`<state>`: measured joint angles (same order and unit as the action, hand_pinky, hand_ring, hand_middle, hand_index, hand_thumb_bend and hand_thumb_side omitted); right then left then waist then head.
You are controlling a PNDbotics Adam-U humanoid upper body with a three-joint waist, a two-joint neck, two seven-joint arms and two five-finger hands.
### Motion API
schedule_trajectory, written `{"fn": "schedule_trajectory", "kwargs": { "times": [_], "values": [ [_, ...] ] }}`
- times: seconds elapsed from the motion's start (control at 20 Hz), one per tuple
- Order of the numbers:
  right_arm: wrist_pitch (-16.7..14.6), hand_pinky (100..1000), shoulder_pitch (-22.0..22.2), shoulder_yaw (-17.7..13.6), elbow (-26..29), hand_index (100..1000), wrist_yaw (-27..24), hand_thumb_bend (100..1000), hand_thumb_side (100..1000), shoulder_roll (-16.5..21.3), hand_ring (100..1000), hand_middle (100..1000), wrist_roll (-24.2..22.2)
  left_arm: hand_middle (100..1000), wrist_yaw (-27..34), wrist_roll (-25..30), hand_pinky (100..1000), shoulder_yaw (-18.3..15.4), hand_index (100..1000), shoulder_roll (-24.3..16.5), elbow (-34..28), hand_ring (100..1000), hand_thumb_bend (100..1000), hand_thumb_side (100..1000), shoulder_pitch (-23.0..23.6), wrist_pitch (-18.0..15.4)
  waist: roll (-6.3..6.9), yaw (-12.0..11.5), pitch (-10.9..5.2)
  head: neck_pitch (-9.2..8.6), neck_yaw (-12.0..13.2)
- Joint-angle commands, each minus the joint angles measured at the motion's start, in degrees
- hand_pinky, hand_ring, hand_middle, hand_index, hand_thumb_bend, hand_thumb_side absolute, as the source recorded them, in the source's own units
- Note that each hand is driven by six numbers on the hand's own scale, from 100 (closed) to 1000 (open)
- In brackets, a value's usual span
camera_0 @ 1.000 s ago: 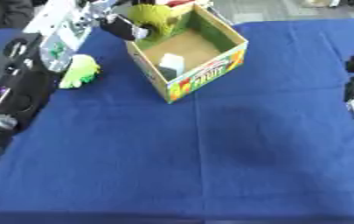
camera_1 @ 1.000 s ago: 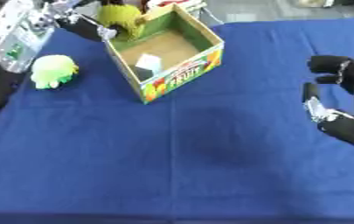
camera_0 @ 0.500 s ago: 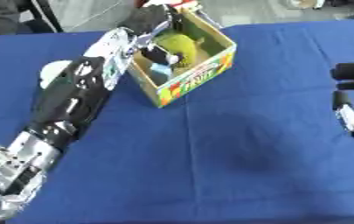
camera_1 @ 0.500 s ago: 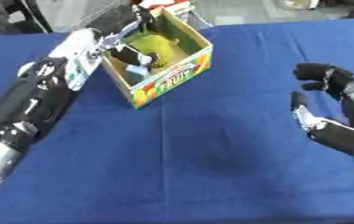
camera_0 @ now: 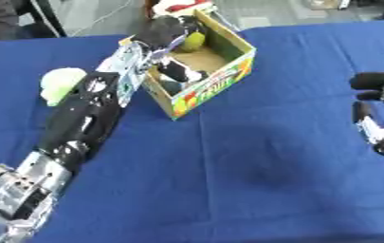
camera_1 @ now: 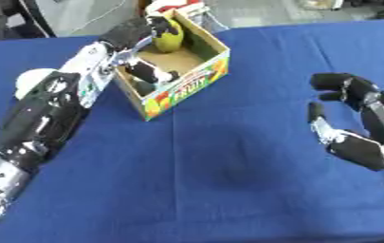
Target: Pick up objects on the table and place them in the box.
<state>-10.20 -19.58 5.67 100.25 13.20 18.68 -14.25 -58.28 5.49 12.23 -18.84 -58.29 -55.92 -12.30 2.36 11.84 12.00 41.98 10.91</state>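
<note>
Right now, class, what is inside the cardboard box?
Inside the box: a yellow-green object at the far corner, under the left hand, and a black-and-white object. The near wall hides part of the floor.

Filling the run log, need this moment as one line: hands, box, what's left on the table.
left robot hand: over box, at yellow-green item | right robot hand: idle, open | pale green object: on table, left of box

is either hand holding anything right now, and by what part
The left hand reaches over the box beside a yellow-green object, but whether it grips it cannot be told. The right hand holds nothing.
</note>
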Motion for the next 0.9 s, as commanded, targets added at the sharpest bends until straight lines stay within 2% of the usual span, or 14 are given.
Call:
{"fn": "schedule_trajectory", "kwargs": {
  "times": [0.05, 0.3, 0.45, 0.6, 0.75, 0.85, 0.9],
  "values": [
    [-0.1, 778, -0.3, -0.6, 0.7, 848, -0.2, 100, 381, 0.7, 826, 766, -0.1, 846, 5.3, 2.3, 755, -0.7, 884, -5.3, -8.2, 768, 729, 511, -0.2, 0.4, -0.12, -0.4, -0.89, -0.62, -0.5],
    [0.0, 779, 0.1, -0.9, 0.5, 847, 0.0, 100, 386, 0.9, 826, 764, 0.0, 807, 13.1, 5.3, 740, -3.5, 873, -13.1, -20.2, 750, 693, 499, 2.1, 4.4, -0.04, -1.5, -0.96, -0.52, -1.0],
    [0.0, 779, 0.2, -1.0, 0.4, 847, 0.1, 100, 390, 1.0, 826, 764, 0.1, 794, 15.3, 5.2, 731, -5.9, 866, -16.8, -22.8, 738, 661, 467, 4.1, 7.3, 0.0, -2.0, -1.0, -0.53, -1.1],
    [0.0, 779, 0.5, -1.1, 0.3, 847, 0.1, 100, 395, 0.9, 826, 764, 0.2, 788, 15.3, 4.6, 730, -7.8, 864, -19.7, -21.6, 734, 640, 439, 6.1, 9.6, 0.02, -2.4, -0.99, -0.4, -1.2],
    [-0.1, 779, 0.5, -1.1, 0.3, 847, 0.1, 100, 396, 0.8, 826, 764, 0.1, 789, 13.9, 5.2, 739, -8.6, 863, -21.4, -17.5, 735, 608, 412, 7.8, 10.5, 0.04, -2.5, -0.96, -0.32, -1.0],
    [-0.1, 780, 0.5, -1.1, 0.3, 847, 0.1, 100, 397, 0.8, 827, 764, 0.0, 770, 11.9, 5.8, 741, -9.0, 842, -21.8, -14.4, 730, 579, 375, 8.7, 10.7, 0.0, -2.6, -0.97, -0.29, -0.9],
    [-0.1, 780, 0.6, -1.2, 0.2, 847, 0.1, 100, 399, 0.8, 828, 764, 0.0, 750, 11.0, 6.2, 738, -9.3, 824, -21.8, -12.6, 718, 545, 323, 9.0, 10.8, -0.04, -2.6, -0.97, -0.27, -1.0]
  ]
}}
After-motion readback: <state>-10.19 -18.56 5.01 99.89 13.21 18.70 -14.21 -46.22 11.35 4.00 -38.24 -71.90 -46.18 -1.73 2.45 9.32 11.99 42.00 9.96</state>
